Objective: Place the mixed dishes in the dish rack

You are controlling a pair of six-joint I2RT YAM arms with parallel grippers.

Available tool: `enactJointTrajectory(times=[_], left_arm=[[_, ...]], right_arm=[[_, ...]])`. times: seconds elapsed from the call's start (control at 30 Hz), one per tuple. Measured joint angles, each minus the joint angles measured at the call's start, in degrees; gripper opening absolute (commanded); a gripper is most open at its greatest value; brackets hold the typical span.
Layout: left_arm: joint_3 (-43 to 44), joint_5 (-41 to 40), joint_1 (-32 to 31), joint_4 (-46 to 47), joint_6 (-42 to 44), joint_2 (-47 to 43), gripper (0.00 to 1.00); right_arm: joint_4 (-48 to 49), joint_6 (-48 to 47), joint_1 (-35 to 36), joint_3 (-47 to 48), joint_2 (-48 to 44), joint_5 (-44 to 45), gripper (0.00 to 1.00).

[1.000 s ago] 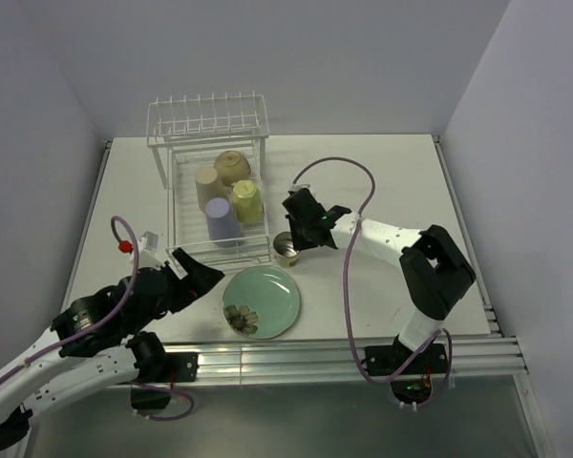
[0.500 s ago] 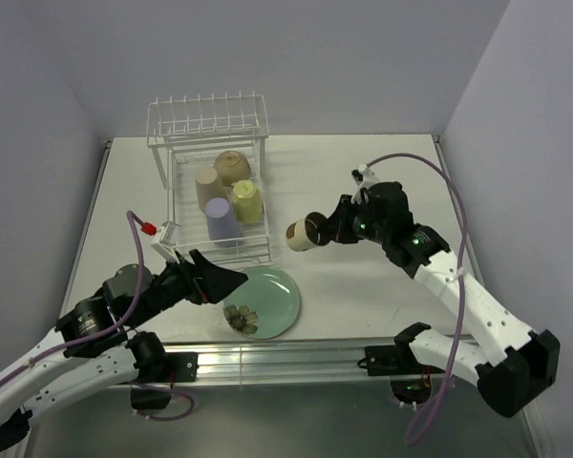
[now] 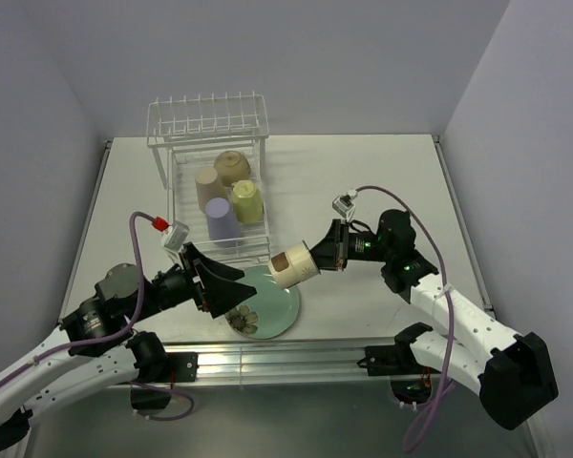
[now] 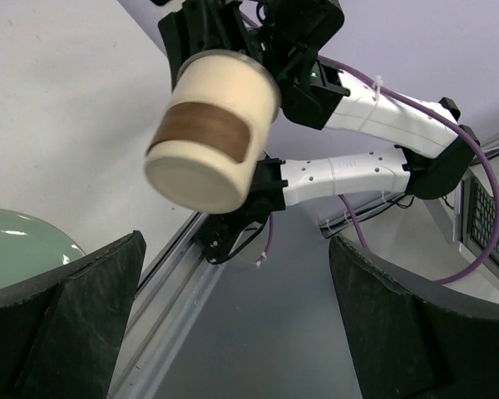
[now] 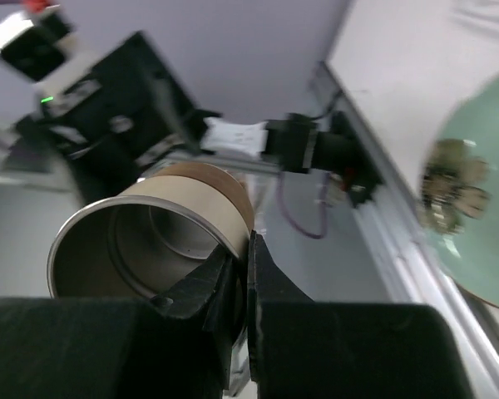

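Observation:
My right gripper (image 3: 317, 256) is shut on the rim of the small metal cup (image 3: 291, 264), cream outside with a brown band. It holds the cup sideways in the air above the mint-green plate (image 3: 279, 307); the grip on the rim (image 5: 248, 249) and the metal inside (image 5: 150, 241) show in the right wrist view. My left gripper (image 3: 231, 283) is open and empty, facing the cup's base (image 4: 212, 129). The white dish rack (image 3: 172, 205) holds the tan cup (image 3: 206, 187), lavender cup (image 3: 222, 221), yellow-green mug (image 3: 247, 201) and cream bowl (image 3: 232, 167).
The rack's raised row of prongs (image 3: 208, 110) stands at the far end. The plate lies near the table's front edge, by the metal rail (image 3: 296, 353). Walls close the table on the left, back and right.
My right gripper lifted the metal cup from the table beside the rack and carried it a little forward, over the plate. My left gripper moved right and rose toward it.

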Motion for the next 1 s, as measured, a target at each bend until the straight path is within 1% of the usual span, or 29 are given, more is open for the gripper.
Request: enactJointTrajectory(times=[0.13, 0.2, 0.3, 0.7, 1.0], left_arm=[[-0.2, 1.4, 0.0, 1.1, 0.3, 0.2, 0.99], [-0.8, 1.9, 0.0, 2.2, 0.2, 0.4, 0.99], [-1.3, 2.6, 0.0, 3.4, 0.2, 1.2, 0.99], [-2.1, 5.6, 0.0, 9.1, -1.0, 1.9, 0.99], [-3.9, 6.9, 0.0, 12.5, -2.1, 2.1, 0.99]], right_arm=[[14.2, 11.1, 0.0, -1.2, -0.2, -4.2, 0.0], [18.3, 14.2, 0.0, -1.2, -0.3, -5.2, 0.0], [21.4, 16.5, 0.5, -1.2, -0.3, -6.1, 0.0], [22.2, 17.1, 6.1, 0.2, 2.1, -4.9, 0.0], [21.7, 15.3, 13.5, 3.9, 7.4, -1.2, 0.0]])
